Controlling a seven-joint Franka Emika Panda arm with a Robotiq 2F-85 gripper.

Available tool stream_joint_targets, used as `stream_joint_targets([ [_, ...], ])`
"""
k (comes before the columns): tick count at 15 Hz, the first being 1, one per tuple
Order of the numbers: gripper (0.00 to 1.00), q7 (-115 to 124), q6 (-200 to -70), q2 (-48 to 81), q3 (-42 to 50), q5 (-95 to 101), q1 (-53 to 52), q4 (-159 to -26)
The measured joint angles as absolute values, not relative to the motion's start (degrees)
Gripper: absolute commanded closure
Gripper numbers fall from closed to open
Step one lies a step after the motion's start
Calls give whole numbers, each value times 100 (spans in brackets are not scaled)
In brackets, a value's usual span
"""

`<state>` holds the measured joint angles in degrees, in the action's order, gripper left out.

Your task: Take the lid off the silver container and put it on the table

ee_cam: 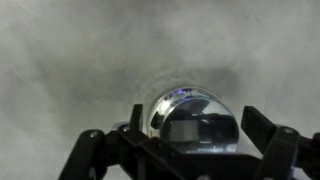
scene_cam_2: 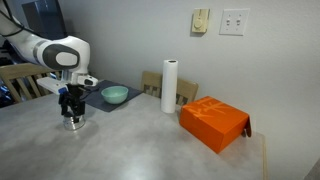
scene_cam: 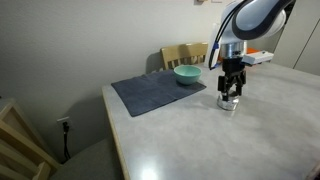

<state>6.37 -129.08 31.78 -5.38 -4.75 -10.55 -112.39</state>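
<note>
The silver container (ee_cam: 190, 122) is a small shiny round tin standing on the pale table (scene_cam: 200, 140), also seen in both exterior views (scene_cam: 229, 104) (scene_cam_2: 73, 124). Its lid (ee_cam: 188, 108) sits on top as a mirror-like round cap. My gripper (ee_cam: 185, 142) hangs straight over the tin, lowered around it, with one dark finger on each side and a gap to the metal. It is open and holds nothing. Both exterior views show the gripper (scene_cam: 231, 92) (scene_cam_2: 72, 112) just above the tin.
A teal bowl (scene_cam: 187, 75) sits on a dark placemat (scene_cam: 150, 95) beside the tin. An orange box (scene_cam_2: 213, 122) and a paper towel roll (scene_cam_2: 170, 87) stand farther along the table. A wooden chair (scene_cam: 185, 53) is behind the table.
</note>
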Motion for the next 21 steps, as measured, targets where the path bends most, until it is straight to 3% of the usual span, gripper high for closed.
stream_joint_targets([
  [7, 0, 707, -12908, 3241, -537, -320, -1112, -11103],
  [8, 25, 746, -12908, 3241, -537, -280, -1126, -11091],
  [9, 28, 783, -12908, 3240, -537, -253, -1139, -11083],
  [13, 54, 955, -12902, 3192, -530, -202, -1170, -11063],
  [21, 56, 1496, -12900, 3145, -497, 74, -1292, -11059],
])
